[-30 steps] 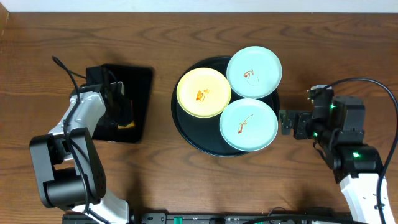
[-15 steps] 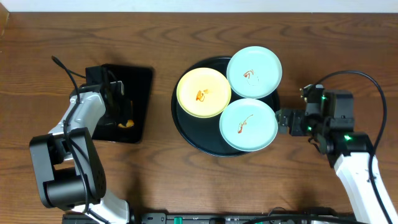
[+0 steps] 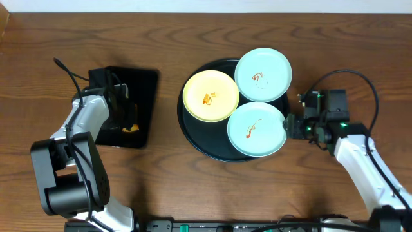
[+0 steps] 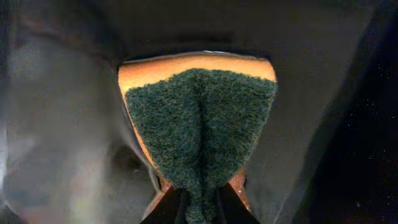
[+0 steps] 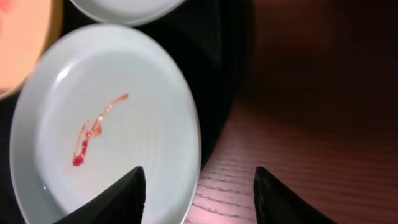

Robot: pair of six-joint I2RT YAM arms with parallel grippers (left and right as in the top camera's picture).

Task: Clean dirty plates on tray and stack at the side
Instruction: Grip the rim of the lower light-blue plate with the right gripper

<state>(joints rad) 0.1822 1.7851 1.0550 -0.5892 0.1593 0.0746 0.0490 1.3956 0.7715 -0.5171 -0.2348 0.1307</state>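
The round black tray (image 3: 193,132) holds three plates: a pale yellow plate (image 3: 210,95) at left, a mint plate (image 3: 262,75) at back right and a mint plate (image 3: 257,129) at front right, each with an orange-brown smear. My right gripper (image 3: 291,126) is open at the front mint plate's right rim; in the right wrist view its fingers (image 5: 127,198) straddle that rim (image 5: 186,143), one over the plate, one over the wood. My left gripper (image 3: 125,119) is shut on a green-and-yellow sponge (image 4: 199,118) over the rectangular tray.
A smaller rectangular black tray (image 3: 141,90) lies left of the round tray, under my left gripper. Brown wood-grain tabletop (image 3: 322,51) spreads around both trays. A black cable (image 3: 360,80) loops over my right arm.
My right gripper has moved left toward the round tray and now reaches the front mint plate's right rim. The left arm and the plates have not moved.
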